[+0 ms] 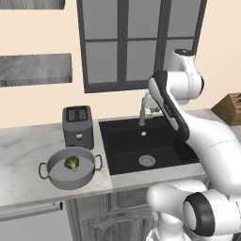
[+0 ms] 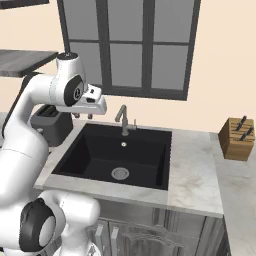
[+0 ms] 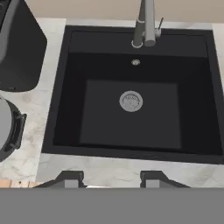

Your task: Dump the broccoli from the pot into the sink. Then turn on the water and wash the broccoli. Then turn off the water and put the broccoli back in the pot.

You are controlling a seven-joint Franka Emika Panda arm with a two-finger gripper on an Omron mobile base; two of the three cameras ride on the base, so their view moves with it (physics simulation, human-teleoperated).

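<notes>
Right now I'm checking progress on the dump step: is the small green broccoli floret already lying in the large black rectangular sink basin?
No, the broccoli floret sits inside the wide grey metal pot on the counter, left of the sink.

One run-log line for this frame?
claw: open, empty, above sink | broccoli: in pot on counter | faucet: no water

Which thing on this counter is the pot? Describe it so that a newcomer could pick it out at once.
Start at the black sink set in the pale marble counter and look to its left. Two grey things stand there: the pot is the one nearer the counter's front edge. Unlike the boxy dark toaster behind it, it is round, shallow and open, with two loop handles and a green broccoli floret inside.
</notes>
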